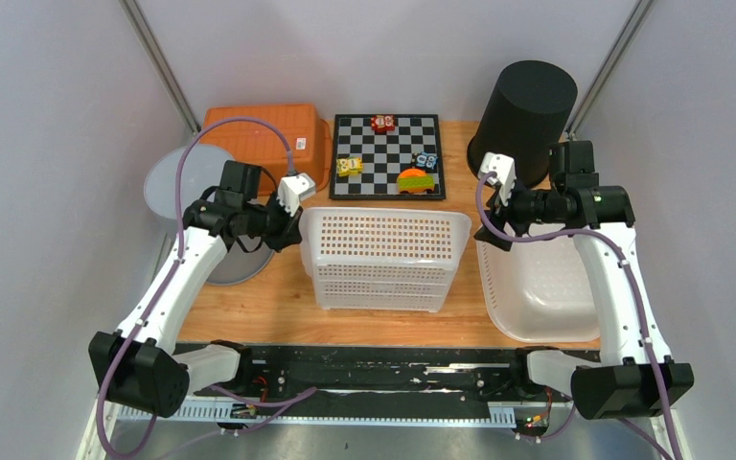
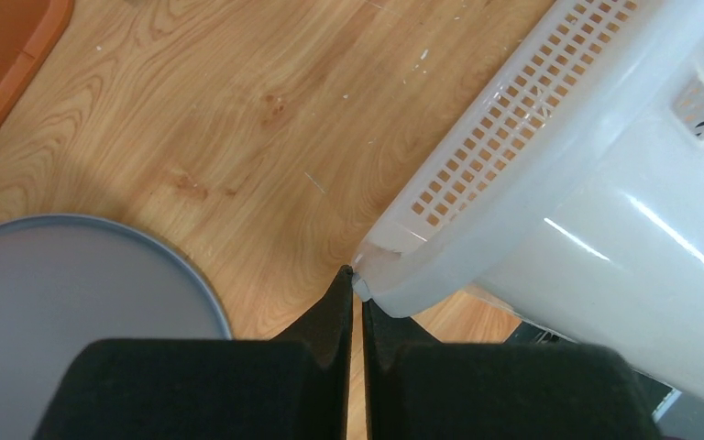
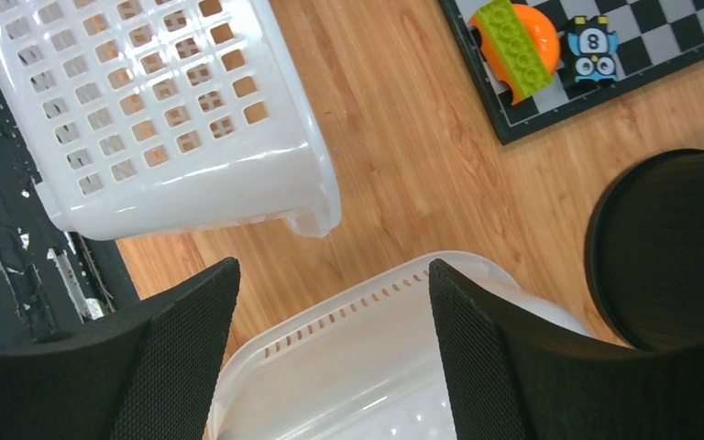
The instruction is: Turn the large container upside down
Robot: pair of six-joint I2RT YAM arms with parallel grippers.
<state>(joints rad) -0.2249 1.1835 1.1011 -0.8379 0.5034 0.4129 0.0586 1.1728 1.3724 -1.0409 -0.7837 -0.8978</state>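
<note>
basket (image 1: pixel 383 259) 2 | toy (image 1: pixel 417 180) 4 | bin (image 1: pixel 522 115) 1 | chessboard (image 1: pixel 393 153) 1 | crate (image 1: pixel 264 134) 1

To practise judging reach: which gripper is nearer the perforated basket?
Left. The left gripper pinches the perforated basket at a rim corner; the right gripper hangs open beside it, over a plain white tub.

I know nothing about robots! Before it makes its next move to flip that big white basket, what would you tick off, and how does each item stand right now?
1. Left fingers pinch the white basket's rim corner: ok.
2. That pinch is firm enough to carry the tipping: cannot tell.
3. Basket fully upside down: not ok, it looks only tilted.
4. Right fingers free to help: ok, open above the second white tub, holding nothing.
5. Chessboard stands apart from the basket: ok.
</note>
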